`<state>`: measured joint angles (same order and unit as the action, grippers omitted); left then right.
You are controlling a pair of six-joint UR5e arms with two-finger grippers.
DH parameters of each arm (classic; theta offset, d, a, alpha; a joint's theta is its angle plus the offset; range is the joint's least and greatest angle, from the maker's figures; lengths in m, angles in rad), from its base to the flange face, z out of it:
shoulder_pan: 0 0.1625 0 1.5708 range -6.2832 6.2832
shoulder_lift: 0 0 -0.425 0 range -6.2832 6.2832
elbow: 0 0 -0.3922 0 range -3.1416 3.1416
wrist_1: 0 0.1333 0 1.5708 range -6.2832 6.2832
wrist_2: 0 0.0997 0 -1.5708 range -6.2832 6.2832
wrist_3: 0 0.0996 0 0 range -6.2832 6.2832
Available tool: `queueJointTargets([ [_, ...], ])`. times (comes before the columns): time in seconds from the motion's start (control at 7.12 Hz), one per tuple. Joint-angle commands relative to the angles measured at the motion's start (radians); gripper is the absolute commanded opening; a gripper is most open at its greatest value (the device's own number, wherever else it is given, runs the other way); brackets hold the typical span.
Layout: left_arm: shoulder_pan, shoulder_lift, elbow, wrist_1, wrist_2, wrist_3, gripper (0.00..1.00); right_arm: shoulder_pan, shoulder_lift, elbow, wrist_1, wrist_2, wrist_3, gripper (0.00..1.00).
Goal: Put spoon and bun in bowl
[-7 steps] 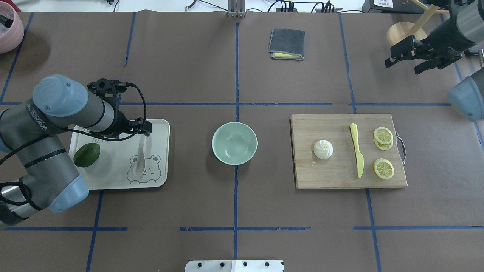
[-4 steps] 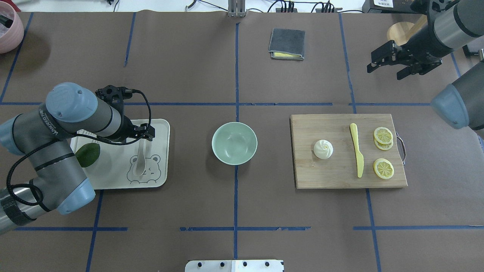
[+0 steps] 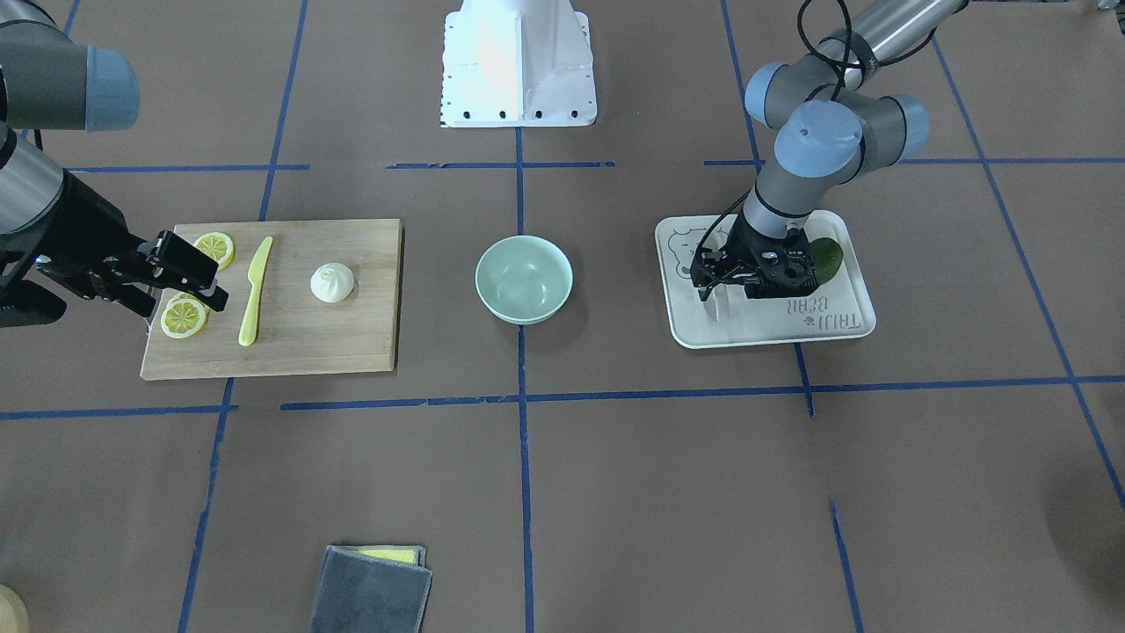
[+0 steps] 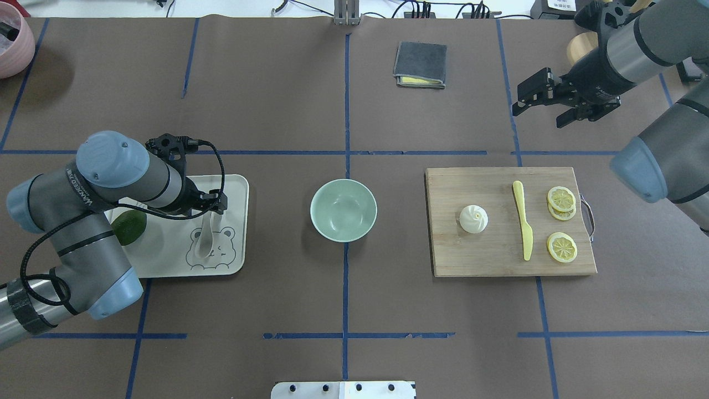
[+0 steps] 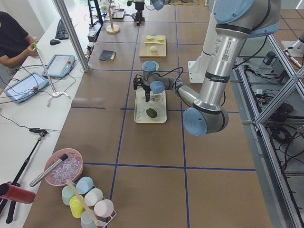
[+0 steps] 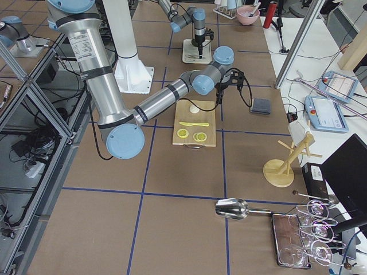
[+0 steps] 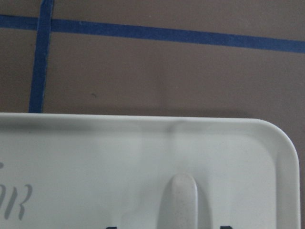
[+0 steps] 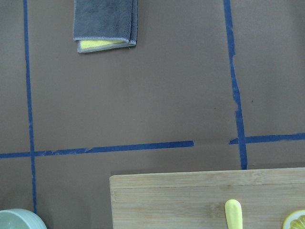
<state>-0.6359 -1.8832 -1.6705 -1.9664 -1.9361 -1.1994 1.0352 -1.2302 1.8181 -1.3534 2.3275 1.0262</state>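
Note:
The off-white spoon (image 4: 204, 239) lies on the cream tray (image 4: 166, 260), scoop toward the robot. My left gripper (image 4: 214, 206) is low over its handle, open, with a finger on each side of the handle (image 7: 183, 200). The mint-green bowl (image 4: 343, 209) stands empty at the table's middle. The white bun (image 4: 473, 219) sits on the wooden cutting board (image 4: 498, 260). My right gripper (image 4: 538, 111) is open and empty, high above the table past the board's far edge.
A dark green avocado (image 4: 128, 227) lies on the tray beside my left arm. A yellow knife (image 4: 522, 221) and lemon slices (image 4: 561, 199) lie on the board. A folded grey cloth (image 4: 420, 64) lies at the far middle. A pink bowl (image 4: 11, 41) stands far left.
My left gripper has come down and toward the robot onto the spoon's handle. My right arm has swung left, toward the table's middle, still open.

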Motion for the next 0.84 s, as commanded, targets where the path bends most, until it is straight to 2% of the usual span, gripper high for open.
queueJointTargets([
  [0.0, 0.001, 0.001, -0.003, 0.001, 0.0, -0.002, 0.44, -0.014, 0.038, 0.015, -0.07, -0.017, 0.006, 1.0],
  [0.28, 0.001, 0.003, -0.012, 0.004, 0.0, -0.002, 0.1, -0.021, 0.043, 0.015, -0.078, -0.025, 0.006, 1.0],
  [0.42, 0.001, 0.001, -0.015, 0.009, 0.0, -0.002, 0.0, -0.033, 0.043, 0.015, -0.079, -0.043, 0.006, 1.0],
  [0.56, 0.001, 0.001, -0.017, 0.009, 0.0, -0.002, 0.0, -0.038, 0.043, 0.015, -0.079, -0.048, 0.006, 1.0],
  [0.7, -0.001, 0.004, -0.073, 0.056, -0.001, -0.002, 0.0, -0.058, 0.043, 0.015, -0.079, -0.071, 0.009, 1.0],
])
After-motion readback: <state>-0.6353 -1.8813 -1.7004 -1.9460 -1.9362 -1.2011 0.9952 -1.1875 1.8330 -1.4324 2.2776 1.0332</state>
